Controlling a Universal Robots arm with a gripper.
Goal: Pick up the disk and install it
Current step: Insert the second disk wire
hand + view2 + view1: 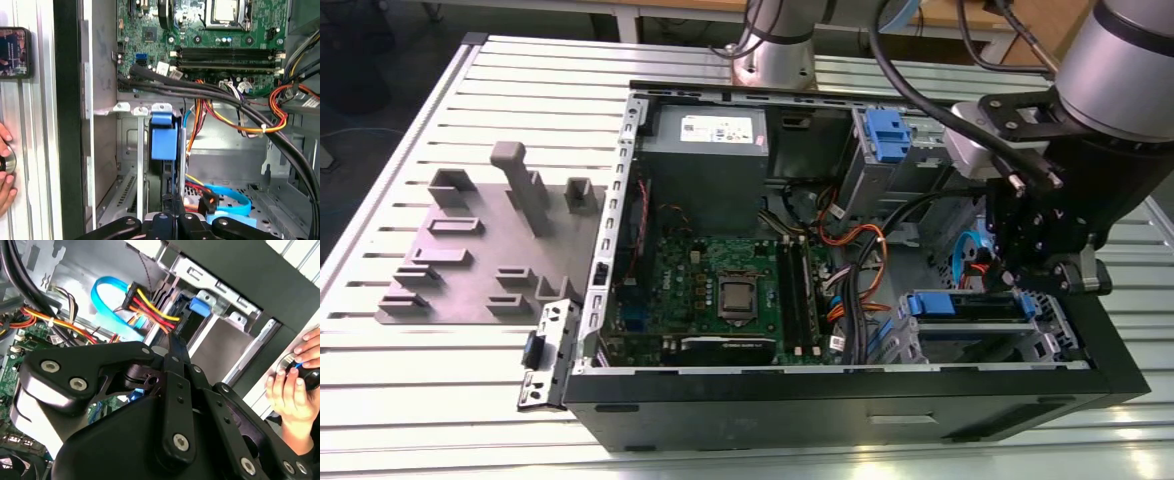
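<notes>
One black pincer (1021, 275) hangs low inside the open black computer case (854, 400), at its corner on the exterior view's right. It stands shut, but I cannot tell whether it has hold of anything.

Just ahead of it in the first wrist view is the disk (164, 142), a flat drive in a bright blue plastic carrier. It sits edge-on between the rails of the grey metal drive cage (127, 150).

I'd judge the disk stiff, dense and shock-sensitive, while its carrier flexes. I'd grip the rigid edges, not the label face.

The case also holds a green motherboard (720, 290), a grey boxy power supply (707, 135) and loose orange, yellow and blue cables (240, 125).
</notes>
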